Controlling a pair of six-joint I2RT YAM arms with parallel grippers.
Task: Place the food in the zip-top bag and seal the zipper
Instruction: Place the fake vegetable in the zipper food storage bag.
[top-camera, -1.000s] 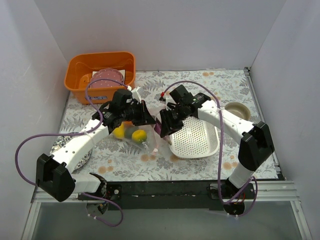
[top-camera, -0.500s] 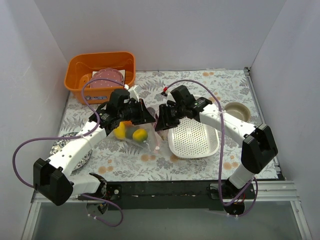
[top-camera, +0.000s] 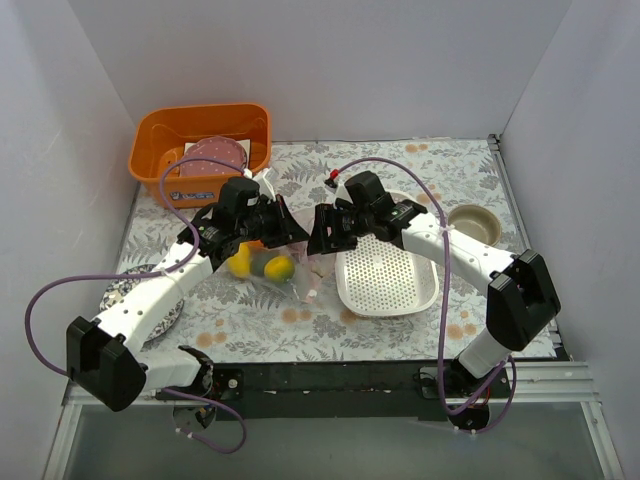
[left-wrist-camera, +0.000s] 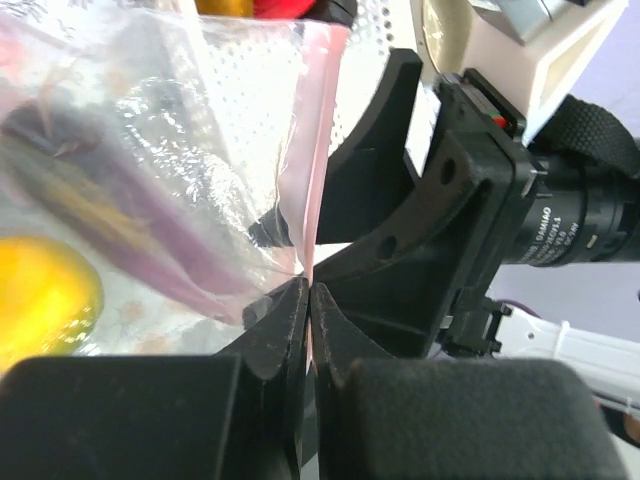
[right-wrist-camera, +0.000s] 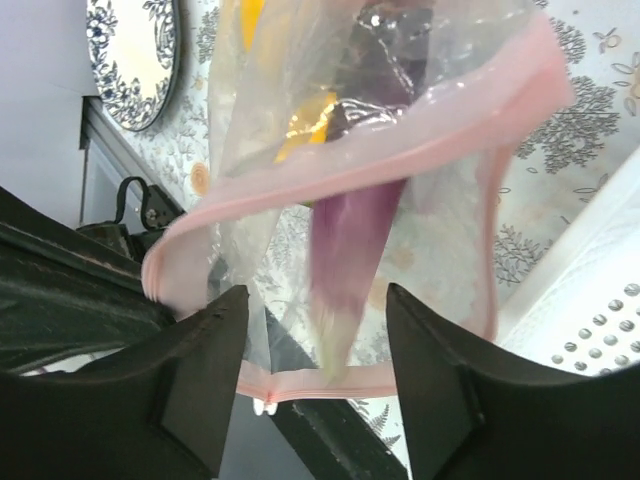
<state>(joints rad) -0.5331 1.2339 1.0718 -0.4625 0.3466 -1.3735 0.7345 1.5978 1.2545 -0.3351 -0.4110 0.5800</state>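
Note:
The clear zip-top bag (top-camera: 272, 272) hangs over the mat with yellow food (top-camera: 279, 269) inside. My left gripper (top-camera: 287, 232) is shut on the pink zipper (left-wrist-camera: 322, 120) at the bag's mouth, the strip pinched between its fingertips (left-wrist-camera: 310, 292). My right gripper (top-camera: 318, 238) sits right at the mouth, facing the left one. In the right wrist view it (right-wrist-camera: 315, 300) stands open. A blurred purple eggplant (right-wrist-camera: 350, 240) lies loose between its fingers, touching neither, inside the loop of the zipper (right-wrist-camera: 330, 170). Through the plastic the left wrist view shows the eggplant (left-wrist-camera: 130, 240) and a yellow piece (left-wrist-camera: 40, 290).
A white perforated basket (top-camera: 390, 280) lies just right of the bag, under my right arm. An orange bin (top-camera: 165, 150) holding a pink plate (top-camera: 212, 158) stands at the back left. A patterned plate (top-camera: 130, 295) is at the near left and a tan bowl (top-camera: 475, 222) at the right.
My right gripper has moved left and up to the bag's mouth and opened, letting go of the eggplant. My left gripper has kept its grip on the zipper and shifted slightly.

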